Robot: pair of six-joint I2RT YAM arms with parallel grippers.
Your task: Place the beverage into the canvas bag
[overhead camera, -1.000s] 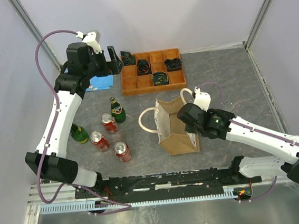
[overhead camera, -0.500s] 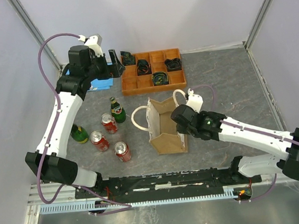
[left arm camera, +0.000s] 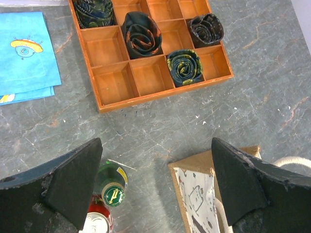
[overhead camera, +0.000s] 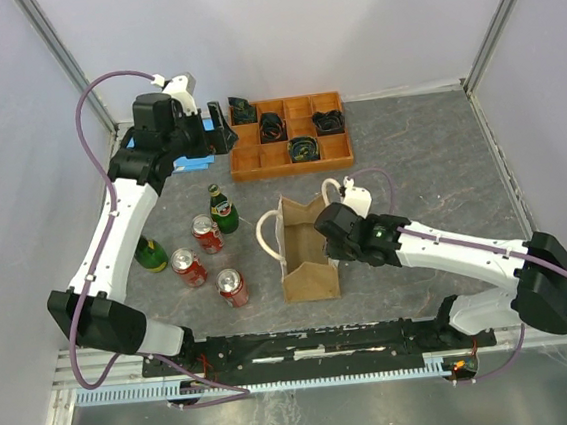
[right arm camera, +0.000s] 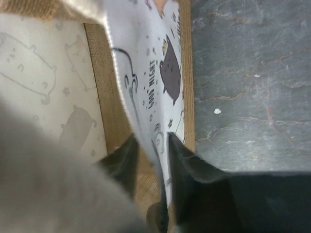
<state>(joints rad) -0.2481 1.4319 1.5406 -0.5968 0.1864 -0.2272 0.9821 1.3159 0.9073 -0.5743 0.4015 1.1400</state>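
Note:
The canvas bag stands upright at the table's middle, tan with cream rope handles. My right gripper is opening at its right wall; in the right wrist view the jaws straddle the white cat-print lining. Left of the bag stand a green bottle, a second green bottle and three red cans. My left gripper is open and empty, high above the back left. Its view shows the green bottle's cap, a red can and the bag's corner between its fingers.
An orange compartment tray with rolled dark ties stands at the back; it also shows in the left wrist view. A blue cloth lies left of it, seen too in the left wrist view. Grey walls enclose the table.
My right gripper has dragged the bag to the left, closer to the cans and bottle. The left gripper has sunk slightly above the back left.

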